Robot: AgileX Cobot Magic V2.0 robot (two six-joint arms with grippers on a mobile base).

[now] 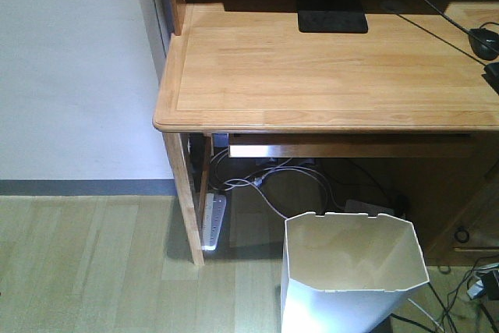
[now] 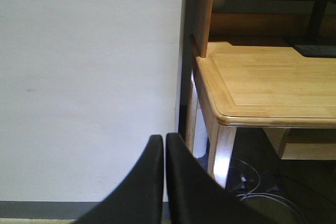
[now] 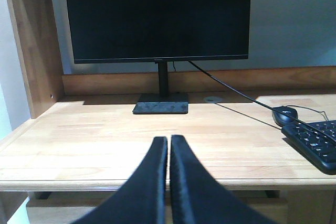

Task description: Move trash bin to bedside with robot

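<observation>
The white trash bin stands on the wooden floor in front of the desk, at the bottom right of the front view, its cream inside showing and no lid on it. Neither arm shows in that view. My left gripper is shut with nothing in it and faces the white wall beside the desk's left corner. In the right wrist view my right gripper is shut and empty, held level with the desk's front edge. The bedside is out of view.
A light wooden desk fills the upper right, with a monitor, mouse and keyboard on it. A power strip and cables lie under it. The white wall stands to the left.
</observation>
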